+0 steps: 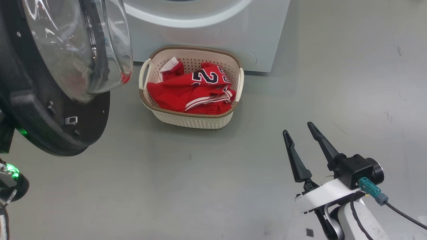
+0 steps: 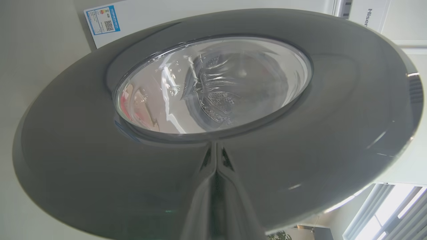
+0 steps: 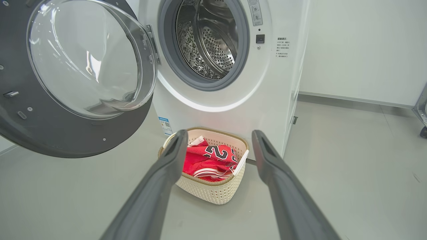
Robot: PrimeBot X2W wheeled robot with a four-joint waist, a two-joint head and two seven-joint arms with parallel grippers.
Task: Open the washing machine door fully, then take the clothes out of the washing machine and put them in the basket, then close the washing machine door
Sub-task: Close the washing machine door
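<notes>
The washing machine door (image 1: 50,133) stands swung open at the left, its glass bowl (image 1: 83,50) bulging toward the basket. The washing machine (image 3: 267,93) shows a bare steel drum (image 3: 210,40). The clothes (image 1: 186,91), a red jersey with navy numbers, lie in the basket (image 1: 193,121) on the floor in front of the machine. My left gripper (image 2: 216,150) is shut, its tips against the door's glossy outer rim (image 2: 333,133) just below the glass. My right gripper (image 1: 298,128) hovers open and holds nothing, to the right of the basket and nearer to me; it points at the basket (image 3: 213,193).
Grey floor (image 1: 333,83) spreads out to the right of the machine and basket. A white wall (image 3: 360,50) runs behind on the right, with a metal object (image 3: 421,113) at its foot. A blue label (image 3: 165,125) sits low on the machine's front.
</notes>
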